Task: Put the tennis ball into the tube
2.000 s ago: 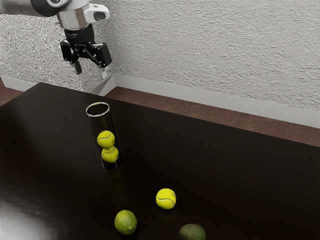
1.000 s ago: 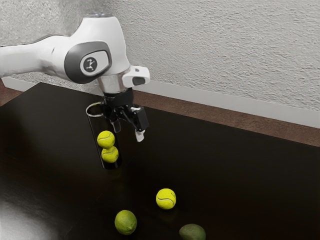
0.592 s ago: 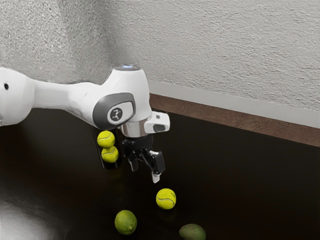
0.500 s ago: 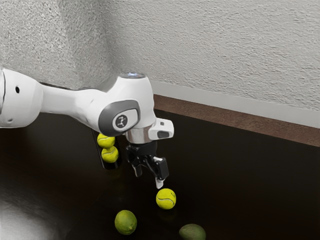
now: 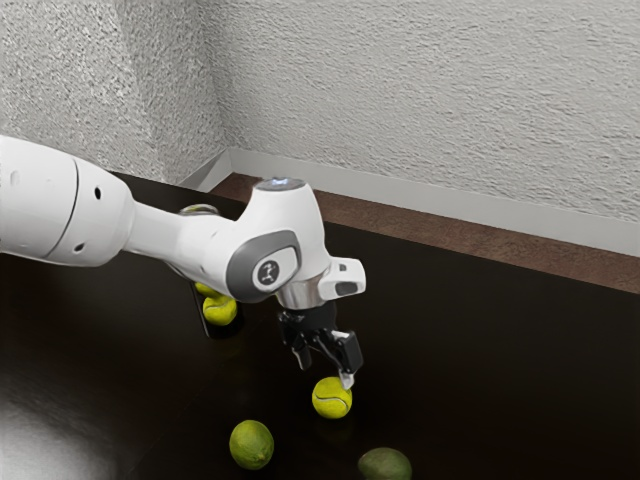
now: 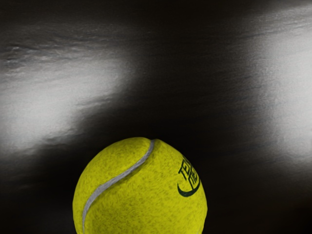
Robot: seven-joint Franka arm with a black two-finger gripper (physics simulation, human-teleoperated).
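My gripper is open and points down, its fingertips just above and around the top of the loose tennis ball. One fingertip overlaps the ball's upper edge in the exterior view; whether it touches cannot be told. In the wrist view the yellow tennis ball lies under my hand, its pale seam and dark lettering showing. The clear tube stands upright behind my arm, which covers much of its upper part. Two tennis balls are inside it, the lower ball in plain sight and the upper one mostly covered.
A green lime lies on the dark table, near the loose ball toward the exterior view's left. A dark green avocado-like fruit sits at that view's lower edge. A textured wall rises beyond the table.
My arm has swung from above the tube's far side toward the exterior view's right and come down to the loose ball. The ball, the fruits and the tube stand where they were.
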